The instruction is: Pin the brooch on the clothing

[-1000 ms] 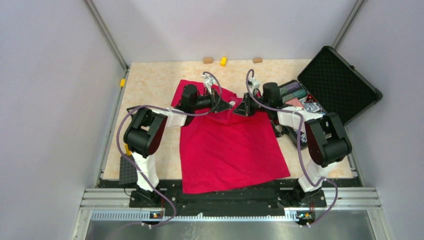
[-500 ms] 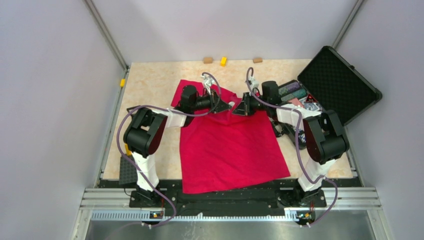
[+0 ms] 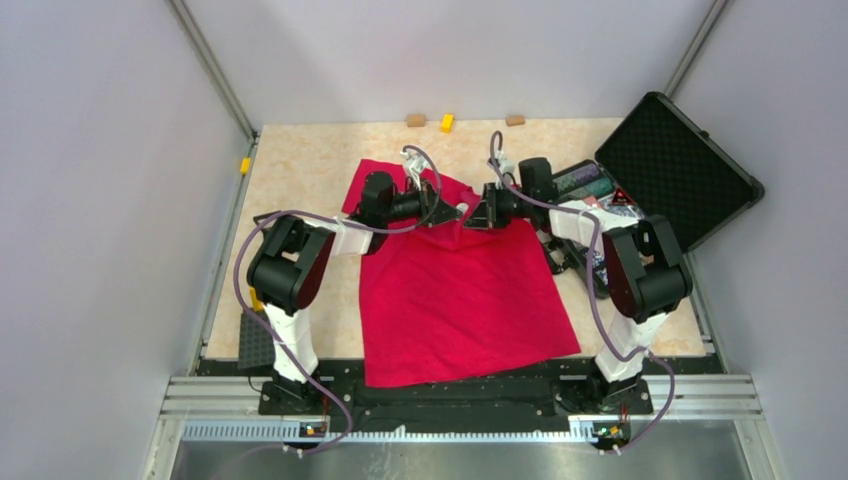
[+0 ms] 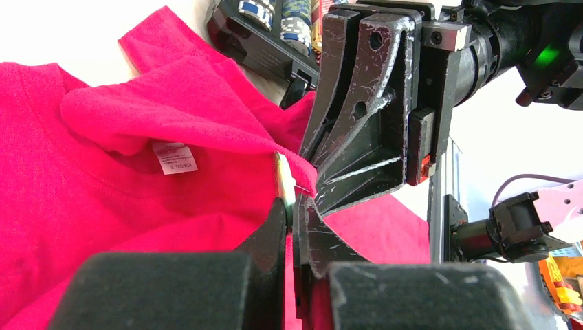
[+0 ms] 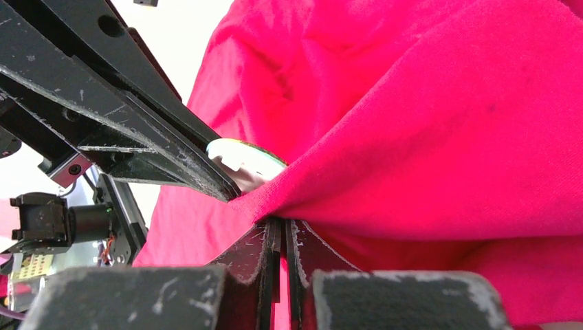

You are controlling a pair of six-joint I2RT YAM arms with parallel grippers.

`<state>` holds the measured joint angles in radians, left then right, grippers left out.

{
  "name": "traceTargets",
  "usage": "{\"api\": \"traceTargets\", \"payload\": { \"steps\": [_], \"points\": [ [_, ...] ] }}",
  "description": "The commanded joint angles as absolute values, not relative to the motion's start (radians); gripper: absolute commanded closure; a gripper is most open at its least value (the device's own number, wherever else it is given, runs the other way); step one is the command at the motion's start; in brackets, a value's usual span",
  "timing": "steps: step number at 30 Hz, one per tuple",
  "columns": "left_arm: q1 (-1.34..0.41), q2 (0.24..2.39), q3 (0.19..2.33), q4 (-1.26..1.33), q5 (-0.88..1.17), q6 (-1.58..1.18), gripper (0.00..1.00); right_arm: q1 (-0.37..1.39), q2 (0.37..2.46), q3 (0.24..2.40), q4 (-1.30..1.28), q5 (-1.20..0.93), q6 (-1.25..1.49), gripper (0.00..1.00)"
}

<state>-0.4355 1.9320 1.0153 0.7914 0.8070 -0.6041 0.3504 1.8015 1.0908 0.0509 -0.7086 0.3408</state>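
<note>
The clothing, a red T-shirt (image 3: 460,300), lies flat in the middle of the table, and its white neck label (image 4: 174,157) shows in the left wrist view. My left gripper (image 3: 455,212) (image 4: 294,206) is shut on the brooch (image 4: 283,180), a small greenish-tan disc seen edge-on and pressed against a raised fold of fabric at the collar. My right gripper (image 3: 478,215) (image 5: 282,223) is shut on that fold of the shirt (image 5: 426,137), tip to tip with the left gripper. The brooch (image 5: 247,159) peeks out beside the fold in the right wrist view.
An open black case (image 3: 680,165) with colourful trinkets (image 3: 600,195) stands at the right, close to the right arm. Small blocks (image 3: 447,122) lie along the far edge, and a yellow one (image 3: 245,165) at the left edge. A black pad (image 3: 255,345) lies near the left base.
My right arm has shifted slightly left and farther back, turning its gripper slightly in place against the left gripper. The left arm has hardly moved.
</note>
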Motion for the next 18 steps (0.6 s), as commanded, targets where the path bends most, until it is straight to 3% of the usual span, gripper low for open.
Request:
{"api": "traceTargets", "payload": {
  "steps": [1, 11, 15, 18],
  "points": [
    [-0.496, 1.803, 1.034, 0.971, 0.987, -0.690, 1.00, 0.350, 1.858, 1.120, 0.020, -0.531, 0.294, 1.00],
    [-0.515, 1.796, 1.035, 0.935, 0.990, -0.685, 1.00, 0.348, 1.853, 1.137, 0.014, -0.511, 0.291, 1.00],
    [-0.511, 1.784, 1.040, 0.756, 0.905, -0.595, 1.00, 0.350, 1.779, 1.119, 0.011, -0.523, 0.272, 1.00],
    [-0.508, 1.772, 1.077, 0.568, 0.813, -0.530, 1.00, 0.348, 1.701, 1.083, 0.005, -0.518, 0.250, 0.83]
  ]
}}
